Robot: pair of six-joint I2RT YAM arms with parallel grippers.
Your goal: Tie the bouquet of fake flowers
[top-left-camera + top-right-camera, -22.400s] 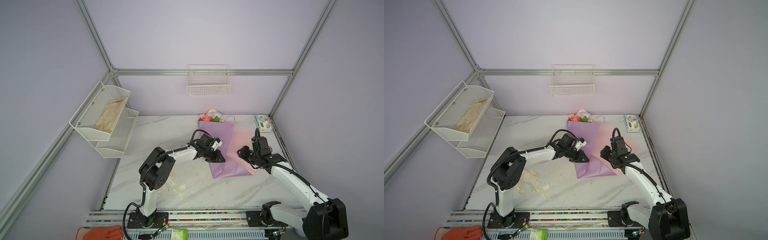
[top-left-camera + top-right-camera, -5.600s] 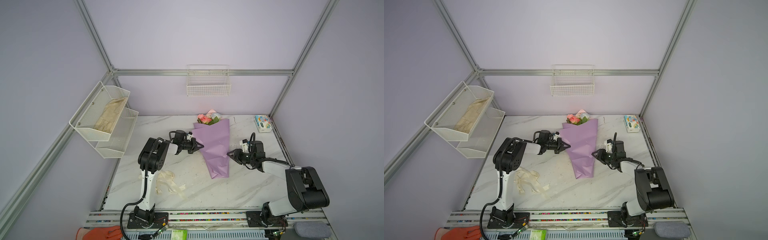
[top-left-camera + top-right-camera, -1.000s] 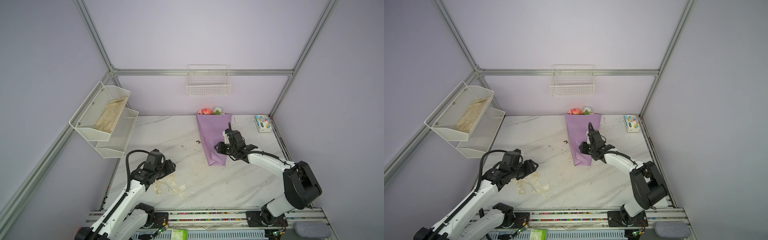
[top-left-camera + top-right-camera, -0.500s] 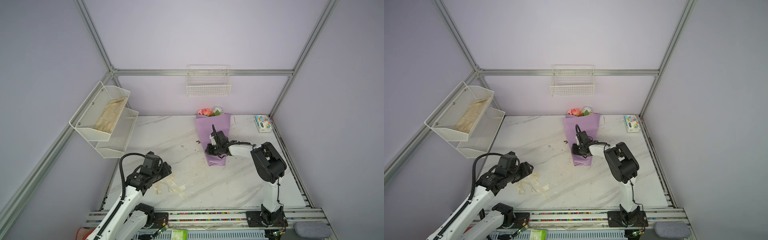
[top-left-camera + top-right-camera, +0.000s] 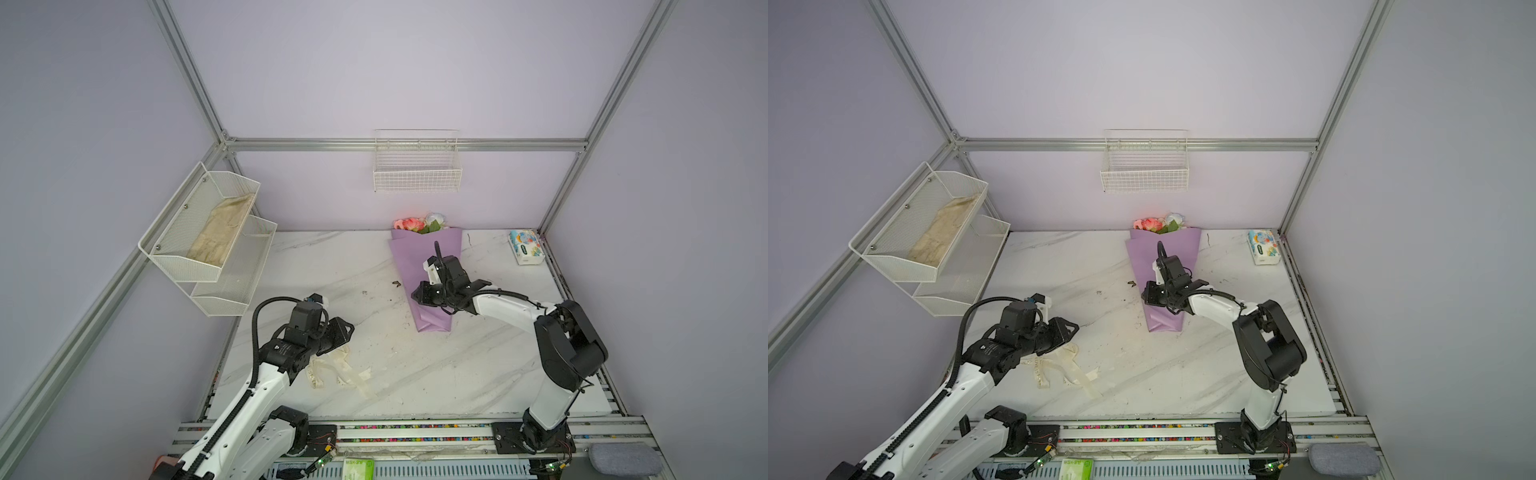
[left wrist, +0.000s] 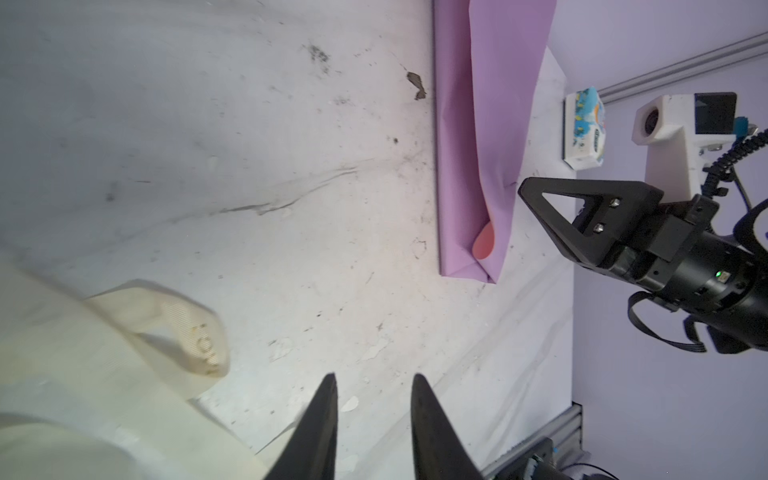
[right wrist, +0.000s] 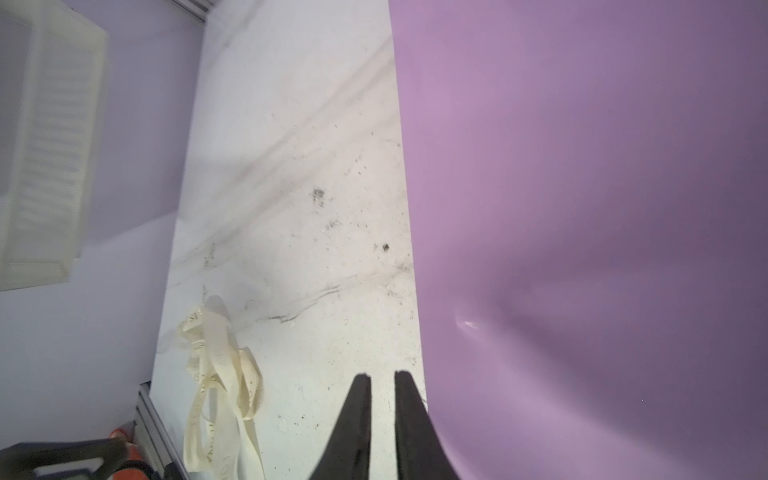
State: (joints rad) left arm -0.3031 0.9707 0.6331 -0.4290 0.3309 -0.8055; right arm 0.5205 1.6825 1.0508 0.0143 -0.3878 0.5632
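The bouquet of fake flowers lies at the back of the table in both top views: a lilac paper cone (image 5: 432, 257) (image 5: 1167, 253) with pink and white blooms (image 5: 417, 224) (image 5: 1156, 224) at its wide end. My right gripper (image 5: 415, 296) (image 5: 1145, 297) sits low at the cone's left edge, near the narrow end. In the right wrist view its jaws (image 7: 382, 375) stand a narrow slit apart with nothing between them, beside the dented paper (image 7: 582, 208). My left gripper (image 5: 351, 328) (image 5: 1076, 326) (image 6: 374, 376) is open and empty over the cream ribbon (image 5: 332, 370) (image 5: 1059, 365) (image 6: 166, 324).
A two-tier wire shelf (image 5: 208, 232) holding a cream cloth hangs on the left wall. A wire basket (image 5: 417, 174) hangs on the back wall. A tissue pack (image 5: 525, 247) lies in the back right corner. A brown fleck (image 5: 395, 284) lies left of the cone.
The right gripper's jaws have narrowed; the left gripper's have widened. The right gripper has come in from the cone's right side to its lower left edge. The left gripper has moved well to the left, over the ribbon.
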